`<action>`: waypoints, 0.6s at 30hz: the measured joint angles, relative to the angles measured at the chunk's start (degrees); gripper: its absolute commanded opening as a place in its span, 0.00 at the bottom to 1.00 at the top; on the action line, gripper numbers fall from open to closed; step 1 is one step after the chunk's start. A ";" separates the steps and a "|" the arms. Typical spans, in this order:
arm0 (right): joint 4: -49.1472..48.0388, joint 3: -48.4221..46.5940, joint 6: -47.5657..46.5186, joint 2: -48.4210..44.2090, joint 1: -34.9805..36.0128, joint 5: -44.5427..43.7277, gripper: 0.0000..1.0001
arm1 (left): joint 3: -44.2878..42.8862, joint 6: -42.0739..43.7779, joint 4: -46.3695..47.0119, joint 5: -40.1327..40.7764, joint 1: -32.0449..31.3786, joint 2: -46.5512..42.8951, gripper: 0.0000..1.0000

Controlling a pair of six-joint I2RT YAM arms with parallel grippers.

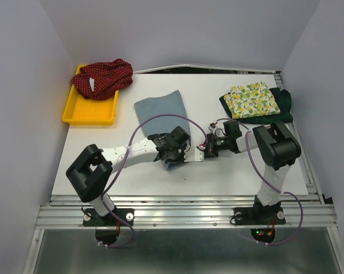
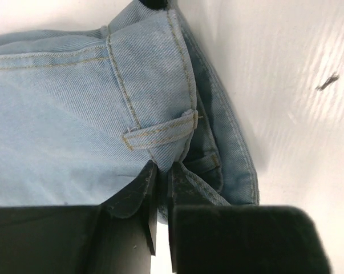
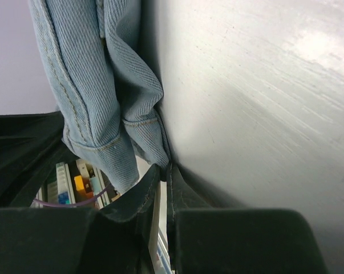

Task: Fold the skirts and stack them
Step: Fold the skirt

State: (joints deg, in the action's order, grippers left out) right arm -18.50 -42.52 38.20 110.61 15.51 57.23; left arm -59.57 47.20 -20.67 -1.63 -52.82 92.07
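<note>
working over a white bench (image 1: 217, 171) boxed in by pale lilac walls (image 1: 23, 85). judging the job about half done: counting the lemon-print skirt (image 1: 253, 100) as folded and resting on the dark green skirt (image 1: 286, 103) at the far right corner, seemingly a started stack, though hardly showing how neatly the green one is lying underneath. leaving the red dotted skirt (image 1: 103, 77) bunched in the yellow tray (image 1: 89, 114) at the far left, not yet folded. dealing now with the denim skirt (image 1: 163, 111), spread out mid-bench with its near end gathered up between the arms. pinching that near edge with the left claw (image 2: 162, 168), fingers pressed together on a fold just below the belt loop (image 2: 160, 130). pinching a neighbouring bit of the same edge with the right claw (image 3: 163, 168), fingers likewise closed on denim. remaining, by this reckoning: folding the denim, carrying it to the stack, then folding and adding the red one.
</note>
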 measured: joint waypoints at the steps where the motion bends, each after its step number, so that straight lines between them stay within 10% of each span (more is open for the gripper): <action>1: 0.00 0.00 -0.02 0.00 0.00 0.02 0.01 | 0.00 -0.04 -0.15 -0.52 0.00 0.11 0.42; 2: 0.02 0.00 -0.07 0.00 0.00 0.02 0.01 | -0.02 0.09 -0.22 -1.03 0.00 0.22 0.69; 3: 0.02 0.00 -0.09 0.00 0.00 0.02 0.01 | -0.02 0.00 -0.28 -1.60 0.02 0.35 0.75; 18: 4.74 1.40 -4.59 -6.47 0.00 0.68 0.01 | -2.29 -9.22 0.46 -14.27 10.73 -6.21 0.61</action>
State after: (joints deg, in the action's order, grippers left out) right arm -13.76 -41.12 33.61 104.14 15.51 57.91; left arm -61.87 37.98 -20.21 -15.90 -42.09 85.86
